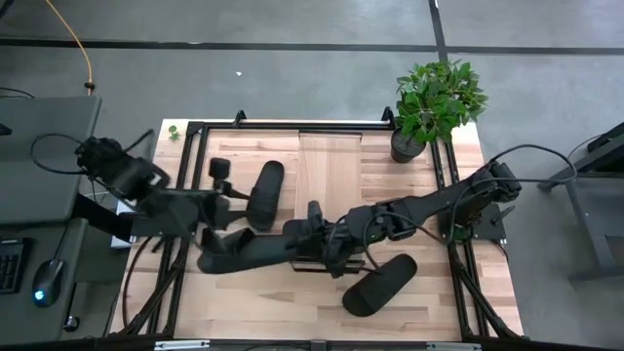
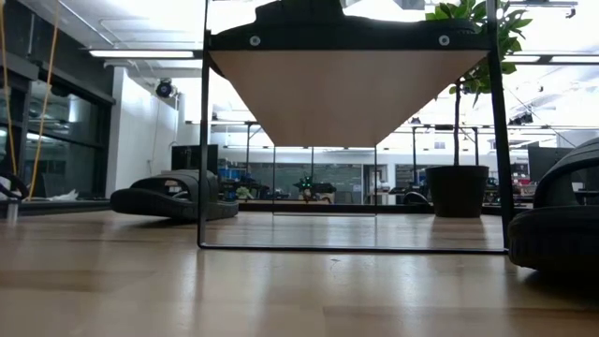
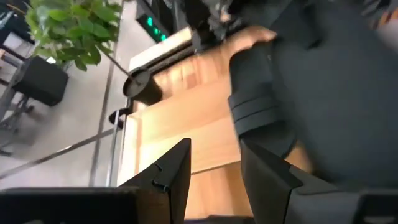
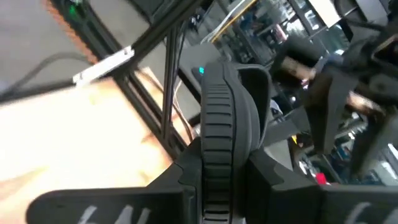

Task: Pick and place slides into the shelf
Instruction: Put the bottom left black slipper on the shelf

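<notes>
the right gripper (image 4: pixel 227 180) has its fingers clamped on the ribbed edge of a slide (image 4: pixel 227 124), which is pinched between them and stands on edge. from above, that slide (image 1: pixel 249 252) is seen stretched long-ways toward the left arm, over the counter (image 1: pixel 273 312), in front of the shelf (image 1: pixel 330 171). the left gripper (image 3: pixel 214 171) is held just beside it, fingers apart with nothing between them. two more slides (image 1: pixel 265 193) are seen lying nearby, one (image 1: pixel 380 285) beside the right arm.

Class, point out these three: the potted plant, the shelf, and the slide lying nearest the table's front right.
potted plant (image 1: pixel 436 97): high view, on its leaves.
shelf (image 1: pixel 330 166): high view, on its bare board.
slide (image 1: pixel 380 285): high view, on its strap.
</notes>
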